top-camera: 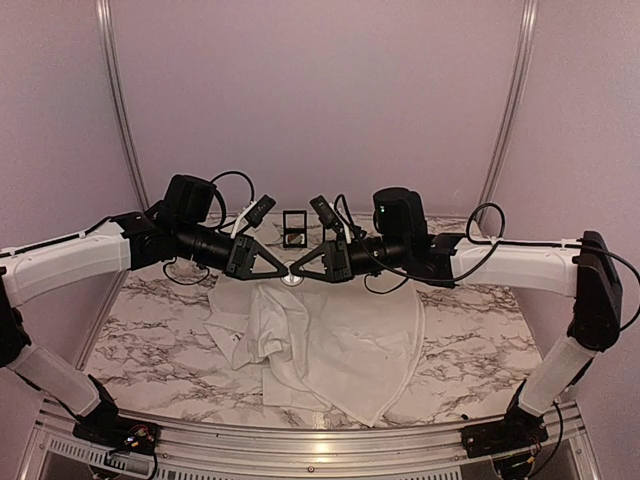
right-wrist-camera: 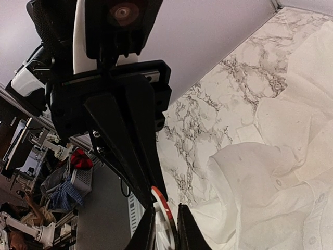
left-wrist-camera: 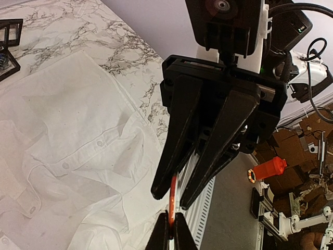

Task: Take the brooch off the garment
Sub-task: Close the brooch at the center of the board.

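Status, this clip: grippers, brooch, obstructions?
Left gripper shut on round orange-rimmed white brooch. Right gripper astride it, grip unclear. White button-up shirt lies below. Nothing blocking.

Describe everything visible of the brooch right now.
The brooch is a small round disc with a pale face and an orange-red rim, and it looks like hard plastic or enamel. It is raised in the air above the white shirt, standing on edge, pinched at its rim by the left end effector. The right end effector has its fingers close on either side; firm contact there is unclear. No cloth appears caught on it.
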### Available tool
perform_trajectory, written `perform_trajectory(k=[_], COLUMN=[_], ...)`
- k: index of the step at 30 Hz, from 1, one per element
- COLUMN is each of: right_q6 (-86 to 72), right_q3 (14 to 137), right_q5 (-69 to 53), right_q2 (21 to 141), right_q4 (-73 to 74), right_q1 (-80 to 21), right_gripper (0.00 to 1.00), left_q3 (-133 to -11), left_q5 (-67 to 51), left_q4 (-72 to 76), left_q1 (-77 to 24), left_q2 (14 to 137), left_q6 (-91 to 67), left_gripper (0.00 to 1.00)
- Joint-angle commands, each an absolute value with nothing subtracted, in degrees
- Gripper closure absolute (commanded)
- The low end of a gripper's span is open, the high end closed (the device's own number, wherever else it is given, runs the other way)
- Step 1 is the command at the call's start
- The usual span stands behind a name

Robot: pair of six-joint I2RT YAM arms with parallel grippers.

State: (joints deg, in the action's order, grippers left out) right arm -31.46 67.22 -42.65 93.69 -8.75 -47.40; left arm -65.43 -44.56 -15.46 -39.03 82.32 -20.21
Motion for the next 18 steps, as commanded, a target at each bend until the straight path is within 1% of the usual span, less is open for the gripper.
perform_trajectory(k=[1, 18], right_q6=[-30.45, -27.36], right_q3=[66.88, 67.88], right_q5=[-42.96, -39.18], right_q2=[93.61, 93.16], right_q4=[-8.73, -5.59], right_q1=[-47.46, -47.79], right_gripper=[0.86, 0.90], left_q3=[-65.08, -64.74], left_q5=[-44.84, -47.39], left_q4=[-13.92, -9.58], left_q1=[-39.02, -39.09], left_q2=[82.70, 82.33], left_q6=[-20.33, -27.01], left_gripper=[1.00, 1.00])
